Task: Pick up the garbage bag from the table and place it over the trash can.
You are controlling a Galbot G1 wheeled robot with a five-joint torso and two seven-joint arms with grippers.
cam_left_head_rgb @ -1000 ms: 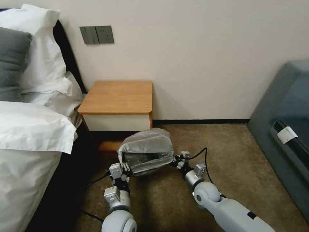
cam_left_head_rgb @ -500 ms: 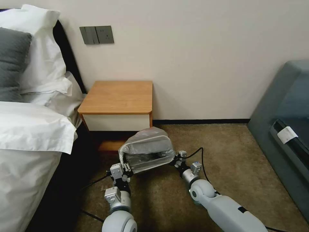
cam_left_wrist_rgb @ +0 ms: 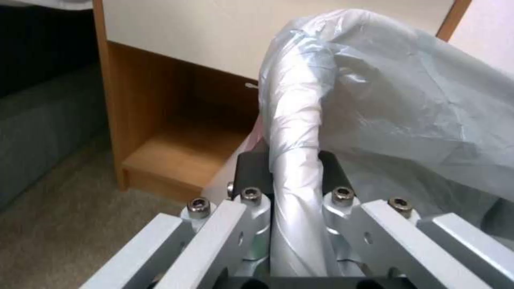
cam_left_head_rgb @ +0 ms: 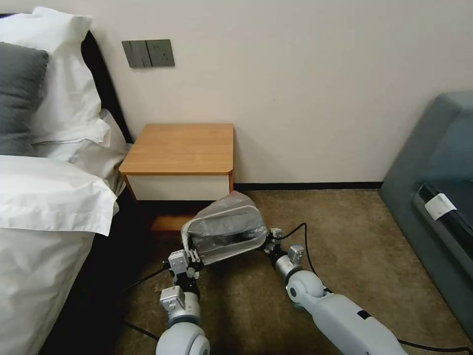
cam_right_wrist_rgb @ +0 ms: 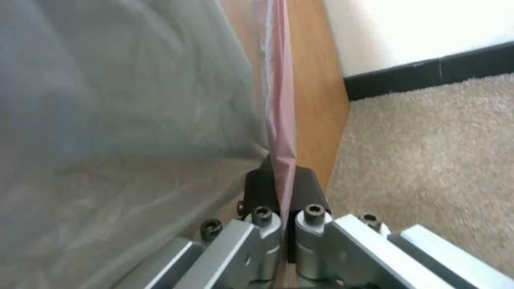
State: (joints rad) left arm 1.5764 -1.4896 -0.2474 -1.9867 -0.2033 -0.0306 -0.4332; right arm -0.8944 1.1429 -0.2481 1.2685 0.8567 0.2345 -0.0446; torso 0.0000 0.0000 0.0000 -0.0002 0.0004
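The garbage bag (cam_left_head_rgb: 224, 231) is stretched over the trash can (cam_left_head_rgb: 231, 246), which sits on the carpet (cam_left_head_rgb: 345, 236) just in front of the wooden surface (cam_left_head_rgb: 182, 148). That surface is a low nightstand with an orange-brown square top, rounded corners and a white drawer front, set against the pale wall (cam_left_head_rgb: 295, 88). A bed (cam_left_head_rgb: 44, 197) with white linen and pillows crowds the robot's left side, and a grey-blue upholstered piece (cam_left_head_rgb: 433, 187) stands well apart on the right. A black cable (cam_left_head_rgb: 305, 241) loops over the carpet beside the right arm.

The bag is thin, crinkly, semi-transparent grey plastic, puffed into a dome at the far side. The left end effector (cam_left_wrist_rgb: 286, 176) is clenched on the bag-wrapped rolled rim at the near left corner, the plastic bunched smooth between its dark pads (cam_left_wrist_rgb: 251, 170). The right end effector (cam_right_wrist_rgb: 281, 184) is clamped on a taut pink strip of the bag's rim at the right side, its pads (cam_right_wrist_rgb: 308, 182) pressed together with the film pinched flat between them. Beyond it lie the nightstand's wooden side and a black baseboard (cam_right_wrist_rgb: 428, 72) above short-pile beige carpet.
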